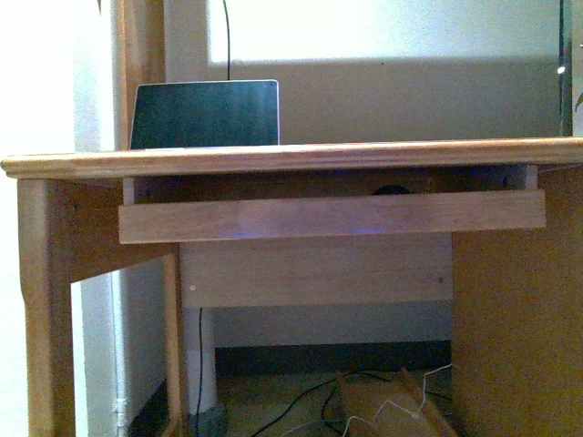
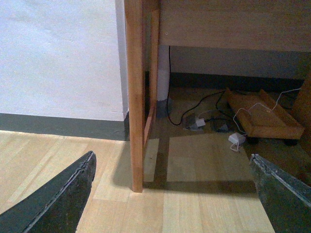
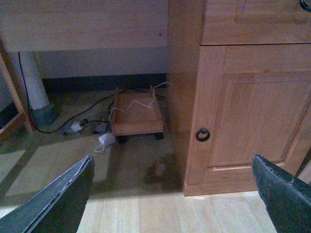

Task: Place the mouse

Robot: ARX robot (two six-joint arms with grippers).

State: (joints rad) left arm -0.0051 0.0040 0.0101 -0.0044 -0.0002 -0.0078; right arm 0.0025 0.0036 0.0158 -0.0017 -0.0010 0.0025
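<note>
While both arms hung low near the floor, the mouse (image 1: 392,190) sat out of their reach on the pull-out tray (image 1: 328,218) under the desk top (image 1: 273,159). Only its dark domed top showed in the front view. It peeked above the tray's front board, right of centre, in the shadowed gap beneath the desk edge. How it lay on the tray could not be told. A laptop (image 1: 205,114) stood open on the desk, to the far left, with its dark screen facing the camera.

The left gripper (image 2: 172,156) was released, its two dark fingers (image 2: 58,199) spread wide with nothing between them. It hovered over the pale wood floor (image 2: 204,204), near the desk's left leg (image 2: 135,97). The right gripper (image 3: 172,158) was likewise spread wide and held nothing. It was above the floor in front of the desk's right-hand cabinet door (image 3: 248,111), which bore a dark ring pull (image 3: 202,134).

Under the desk, a low wooden trolley (image 3: 138,116) on castors stood against the cabinet side. A white cable was draped over the trolley, and a small white adapter (image 3: 106,140) lay on the floor just left of it. Dark cables (image 2: 194,104) trailed across the floor toward the far wall.
</note>
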